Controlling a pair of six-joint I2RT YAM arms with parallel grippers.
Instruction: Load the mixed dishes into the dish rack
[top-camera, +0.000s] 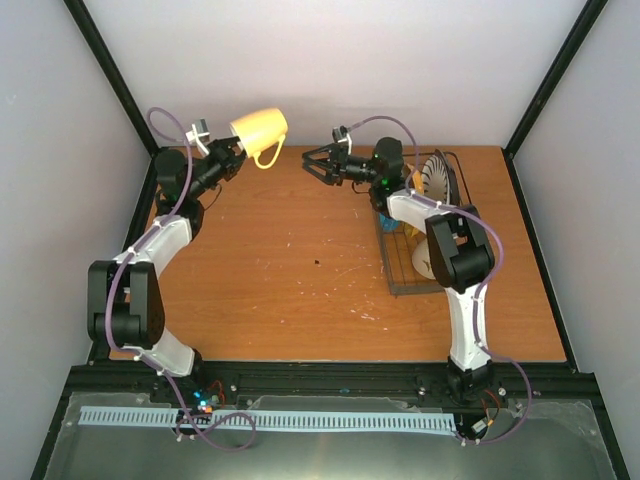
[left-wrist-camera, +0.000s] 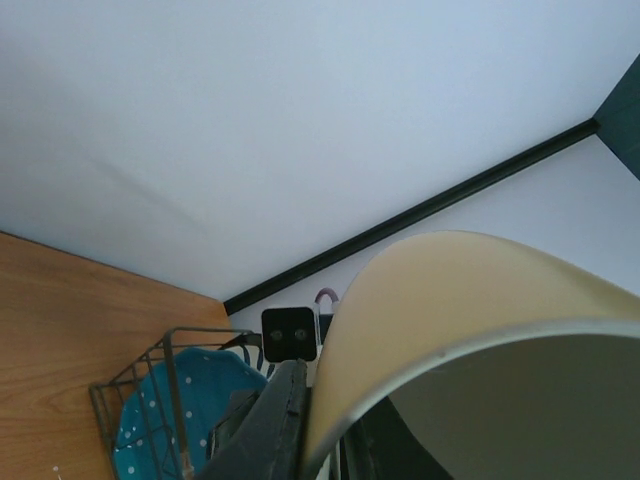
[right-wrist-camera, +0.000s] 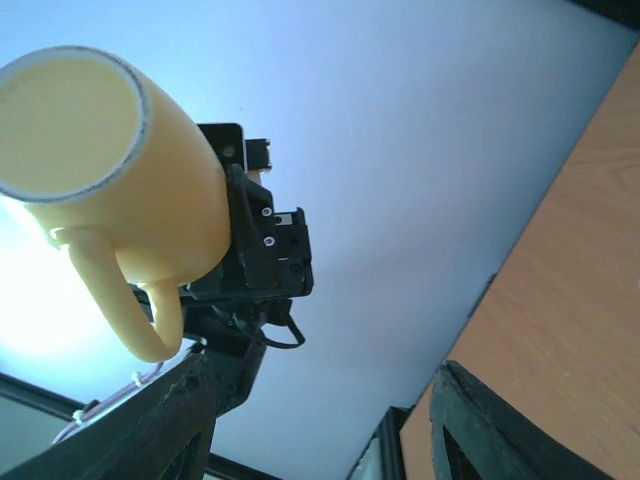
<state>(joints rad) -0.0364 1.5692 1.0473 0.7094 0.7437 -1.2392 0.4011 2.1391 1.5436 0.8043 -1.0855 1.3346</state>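
My left gripper (top-camera: 234, 151) is shut on the small yellow mug (top-camera: 261, 131) and holds it high above the table's far left, base pointing right. The mug fills the left wrist view (left-wrist-camera: 470, 320) and shows in the right wrist view (right-wrist-camera: 110, 170). My right gripper (top-camera: 312, 166) is open and empty, pointing left at the mug with a gap between them. The dish rack (top-camera: 388, 265) stands at the right, holding the striped-rim plate (top-camera: 437, 178) upright, the teal dotted plate (left-wrist-camera: 190, 400) and the cream bowl (top-camera: 424, 263). An orange-yellow piece (top-camera: 413, 228) shows behind my right arm.
The wooden table (top-camera: 290, 270) has white walls and black frame posts (top-camera: 110, 70) around it. My right arm crosses over the rack. A black rail (top-camera: 330, 378) runs along the near edge.
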